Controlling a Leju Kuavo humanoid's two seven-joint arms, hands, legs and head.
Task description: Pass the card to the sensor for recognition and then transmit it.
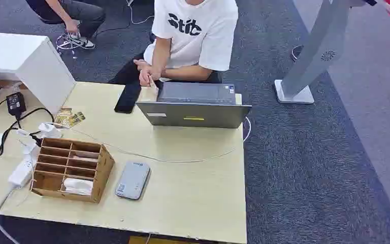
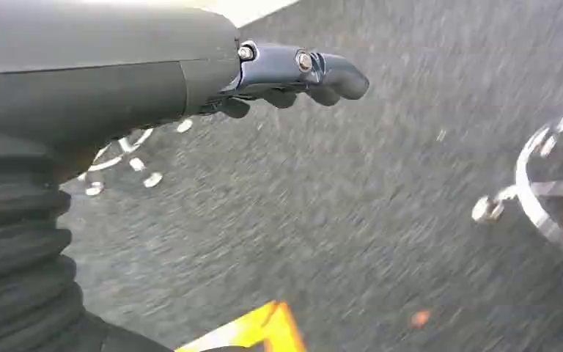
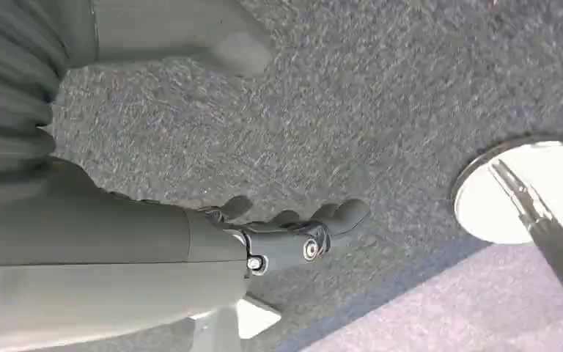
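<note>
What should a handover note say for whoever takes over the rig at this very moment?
Left robot hand: hangs over the carpet, holds nothing, fingers open.
Right robot hand: the same, over the carpet, holds nothing.
Card organizer: wooden, on the table at the robot's left, with something white in a near slot; which piece is the card I cannot tell.
Sensor: small grey box, flat on the table just right of the organizer.
A seated person is behind the laptop at the far edge.
Done: nothing visible.
Left: take a card, present it to the sensor, then pass it on.
</note>
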